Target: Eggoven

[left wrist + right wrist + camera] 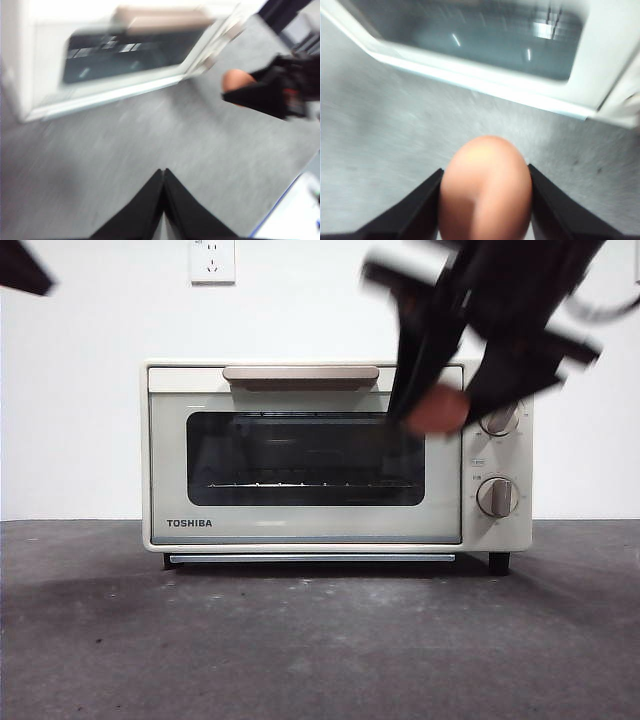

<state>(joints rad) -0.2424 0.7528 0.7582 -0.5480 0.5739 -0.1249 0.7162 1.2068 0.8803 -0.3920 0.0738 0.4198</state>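
Note:
The cream TOSHIBA toaster oven (300,460) stands on the grey table with its door closed, dark glass window, tan handle (300,375) and two knobs at its right. My right gripper (435,410) is shut on the reddish-brown egg (437,410) and holds it in the air in front of the oven's upper right part, near the top knob. The egg fills the space between the jaws in the right wrist view (485,190). My left gripper (163,172) is shut and empty above the table before the oven; it sees the egg (237,81) in the other gripper.
A wall socket (212,260) is on the white wall behind. The grey table top (320,640) spreads in front of the oven. A white object with a blue edge (295,215) shows in the left wrist view. A black arm tip (22,268) is at the top left.

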